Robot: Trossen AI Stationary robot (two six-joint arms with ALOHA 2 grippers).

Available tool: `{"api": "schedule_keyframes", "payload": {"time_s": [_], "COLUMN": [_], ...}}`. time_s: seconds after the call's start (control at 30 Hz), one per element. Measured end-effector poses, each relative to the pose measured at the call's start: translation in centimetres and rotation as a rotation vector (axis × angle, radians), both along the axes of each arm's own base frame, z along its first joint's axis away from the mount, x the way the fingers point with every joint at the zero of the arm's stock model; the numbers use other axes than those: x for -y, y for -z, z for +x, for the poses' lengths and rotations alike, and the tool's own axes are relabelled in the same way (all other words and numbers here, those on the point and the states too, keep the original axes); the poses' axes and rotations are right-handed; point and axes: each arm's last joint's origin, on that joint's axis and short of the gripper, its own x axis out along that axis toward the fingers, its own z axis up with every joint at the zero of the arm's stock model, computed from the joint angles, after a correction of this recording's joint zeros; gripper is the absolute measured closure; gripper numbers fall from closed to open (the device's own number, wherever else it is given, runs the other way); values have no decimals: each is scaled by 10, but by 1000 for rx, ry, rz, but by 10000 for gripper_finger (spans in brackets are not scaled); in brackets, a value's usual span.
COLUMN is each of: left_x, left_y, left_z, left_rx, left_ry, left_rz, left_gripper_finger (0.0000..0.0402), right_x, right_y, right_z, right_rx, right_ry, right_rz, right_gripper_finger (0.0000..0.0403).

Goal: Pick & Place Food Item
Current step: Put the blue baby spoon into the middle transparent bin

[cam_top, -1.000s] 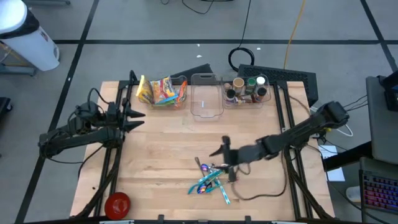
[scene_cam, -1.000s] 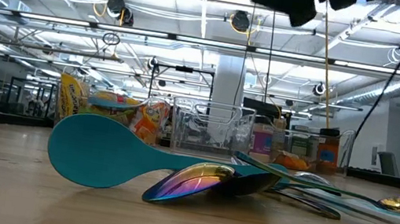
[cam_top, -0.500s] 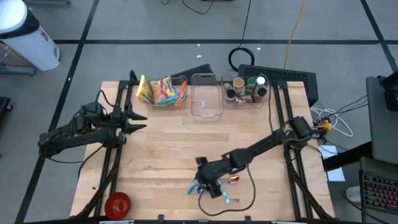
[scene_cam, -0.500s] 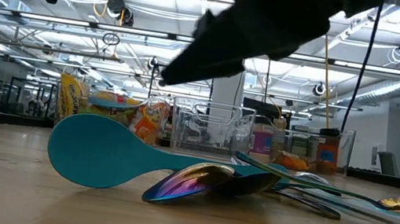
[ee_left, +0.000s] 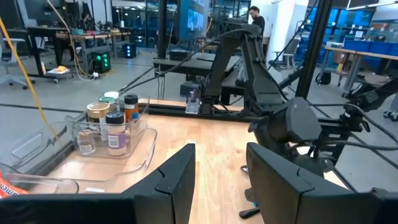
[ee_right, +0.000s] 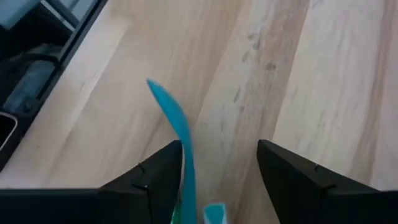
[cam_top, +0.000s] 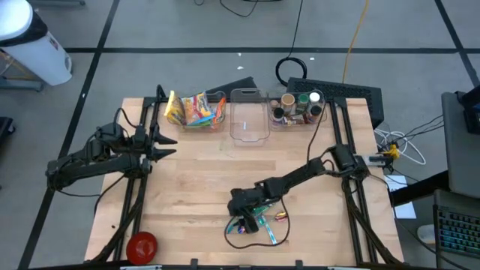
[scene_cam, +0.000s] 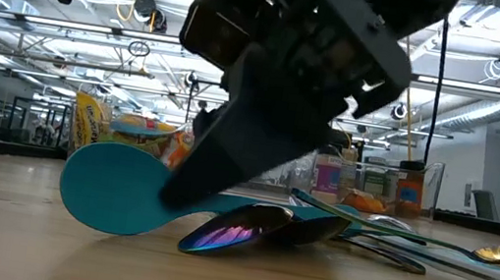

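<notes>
right gripper [ee_right: 217,168]: fingers spread, low over utensil pile [cam_top: 255,222] | teal spatula [ee_right: 177,134] beside one finger | left gripper [ee_left: 221,180]: spread, waiting over tabletop [cam_top: 195,172] left edge

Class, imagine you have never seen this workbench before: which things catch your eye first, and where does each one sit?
The dark right gripper draws the eye first, lowered with open fingers over a heap of utensils near the wooden table's front edge, where a turquoise plastic spatula lies beside iridescent metal spoons. Along the back edge stand three clear plastic bins; the left one holds bright snack packets. A red round object sits at the front left corner.
</notes>
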Motion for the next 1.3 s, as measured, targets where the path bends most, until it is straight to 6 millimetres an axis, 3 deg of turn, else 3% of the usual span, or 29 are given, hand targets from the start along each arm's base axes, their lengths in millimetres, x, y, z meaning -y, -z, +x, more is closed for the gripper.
{"api": "schedule_keyframes", "payload": {"time_s": [0.27, 0.4, 0.6, 0.77, 1.0, 1.13, 1.3], "left_x": [0, 0, 0, 0, 0, 0, 0], "left_y": [0, 0, 0, 0, 0, 0, 0], "left_z": [0, 0, 0, 0, 0, 0, 0], "left_rx": [-3, -4, -4, -3, -4, -5, -6], "left_ry": [-1, -2, -1, -1, 1, 1, 0], "left_rz": [-24, -45, -54, -54, -56, -59, -70], "left_gripper_finger": [249, 250, 249, 249, 249, 249, 249], "right_x": [-7, -8, -7, -7, -6, -3, 17], "right_y": [0, -3, -3, -7, -51, -90, -131], "right_z": [0, 0, 0, 2, -3, -11, -27], "right_rx": [48, 68, 74, 115, 217, 305, 418], "right_ry": [-49, -57, -65, -82, -72, -78, 24], "right_rz": [-32, -30, -40, -50, -16, -8, -34], "right_gripper_finger": [220, 271, 380, 390, 398, 400, 401]}}
